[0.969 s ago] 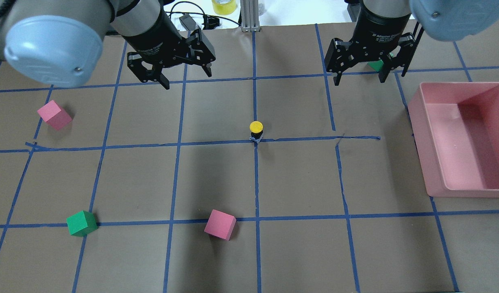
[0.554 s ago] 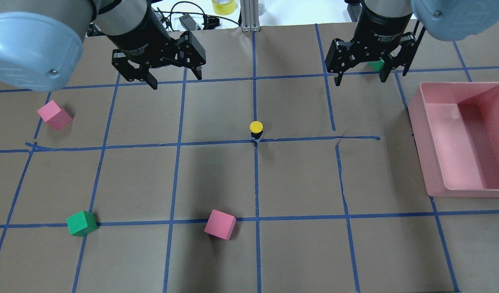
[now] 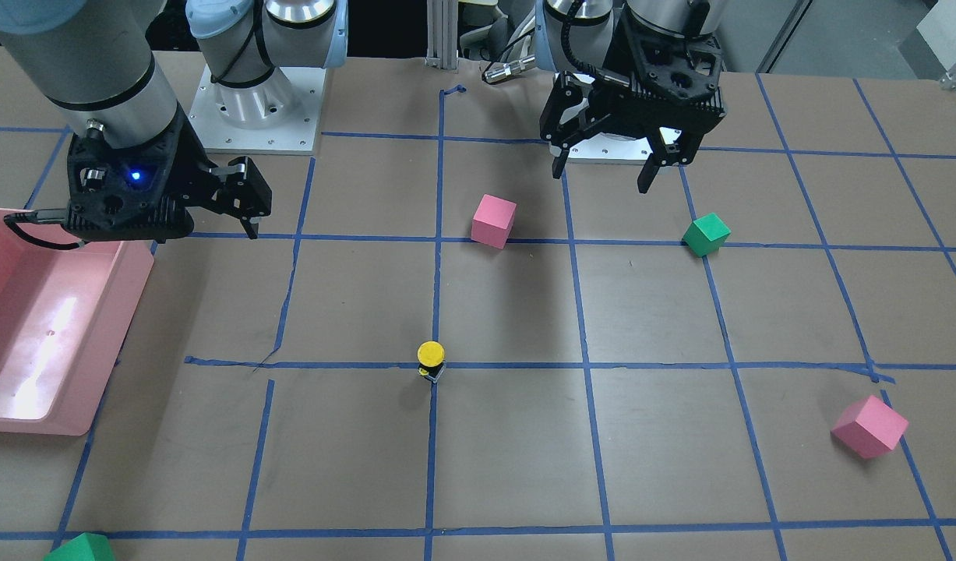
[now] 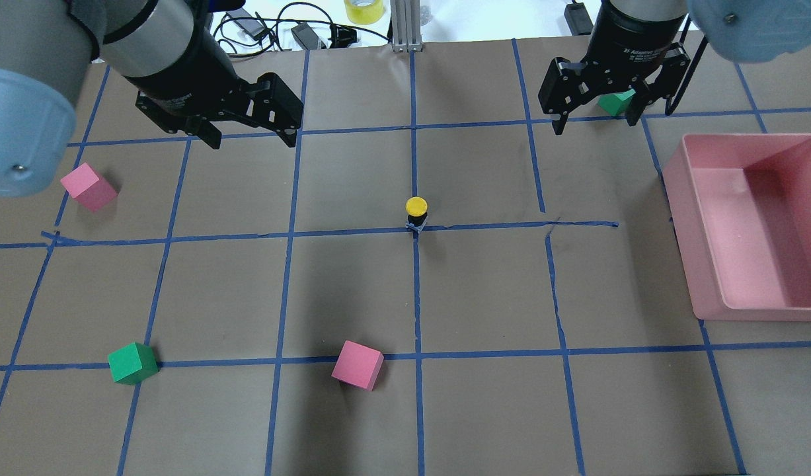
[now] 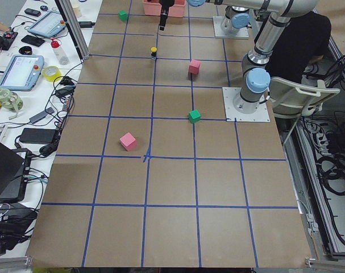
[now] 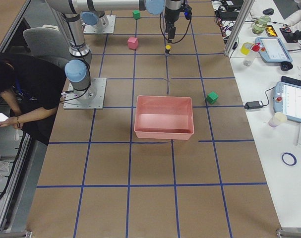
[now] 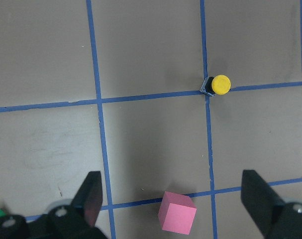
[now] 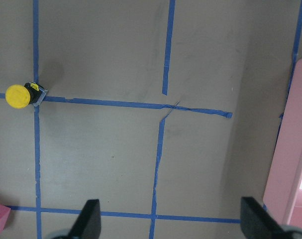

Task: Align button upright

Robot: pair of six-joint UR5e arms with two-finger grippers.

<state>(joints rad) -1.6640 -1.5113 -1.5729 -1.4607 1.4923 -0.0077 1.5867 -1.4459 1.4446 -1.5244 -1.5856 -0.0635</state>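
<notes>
Left pincer: my left pincer (image 4: 252, 140) hung over the far left part of the table (image 4: 484, 291), its fingers (image 7: 92, 195) spread wide with nothing between them.
Right pincer: my right pincer (image 4: 595, 124) hung over the far right part, also spread wide and holding nothing.
Button: the button (image 4: 416, 206) stood upright near the middle of the table, yellow cap on top, black body below it and the small pale base on the paper.
Button's spot: its base sat on the crossing of two blue tape lines (image 4: 339, 233).
Button and pincers: it was well apart from both, roughly between them.
Pink cubes: the left pink cube (image 4: 88, 187) lay toward my left edge, and the middle pink cube (image 4: 357, 365) lay near my base, just beside a tape crossing.
Green cubes: the left green cube (image 4: 133, 363) sat on a tape line at my near left, and the right green cube (image 4: 615, 102) showed between my right pincer's fingers from overhead, on the table beyond them.
Tray: the pink tray (image 4: 683, 218) stood at my right side, well apart from the button.
</notes>
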